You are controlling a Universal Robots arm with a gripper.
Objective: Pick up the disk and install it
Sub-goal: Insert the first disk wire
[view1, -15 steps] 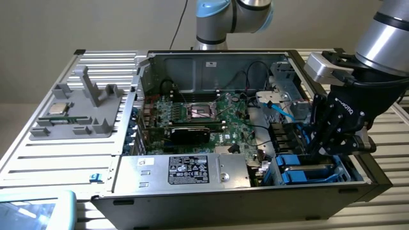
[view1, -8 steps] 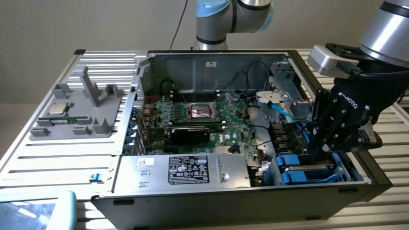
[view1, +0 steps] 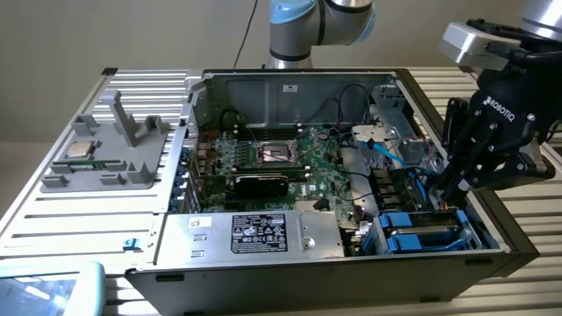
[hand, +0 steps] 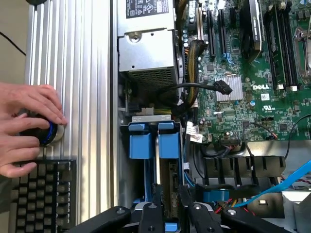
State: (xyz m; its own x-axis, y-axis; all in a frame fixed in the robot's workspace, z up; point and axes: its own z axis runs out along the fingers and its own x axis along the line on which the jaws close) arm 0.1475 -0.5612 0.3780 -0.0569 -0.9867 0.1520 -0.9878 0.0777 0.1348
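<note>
- Black multi-link gripper (view1: pixel 449 191) (hand: pixel 168 213) held above the drive bay at the near corner of the open black computer case (view1: pixel 491 217), on the exterior view's right.
- Fingers (hand: pixel 151 216) a little apart – narrow gap, not pressed together.
- Silver-grey disk in its bright blue plastic carrier (view1: pixel 420 230) (hand: pixel 167 145) seated edge-up in that bay; in the wrist view its edge runs into the gap between the fingers. Cannot tell whether the pads touch it.
- Big silver power-supply box with black label (view1: pixel 255 234) (hand: pixel 148 48) just beside the bay, along the case's near wall toward the exterior view's left.
- Green motherboard (view1: pixel 290 161) (hand: pixel 248 87) farther in, black cables draped across it; light blue cable (view1: pixel 391 155) near the bay's far side.
- Grey plastic fixture (view1: pixel 110 155) outside the case on the exterior view's left, small square silver chip (view1: pixel 81 148) resting on it, well apart from the gripper.
- All on a ribbed aluminium tabletop (view1: pixel 79 210) (hand: pixel 77 73).
- Wrist view: a person's two hands (hand: pixel 26 126) on a round black knob with a blue ring (hand: pixel 48 132), beside a black keyboard (hand: pixel 43 199) – both on the tabletop outside the case.
</note>
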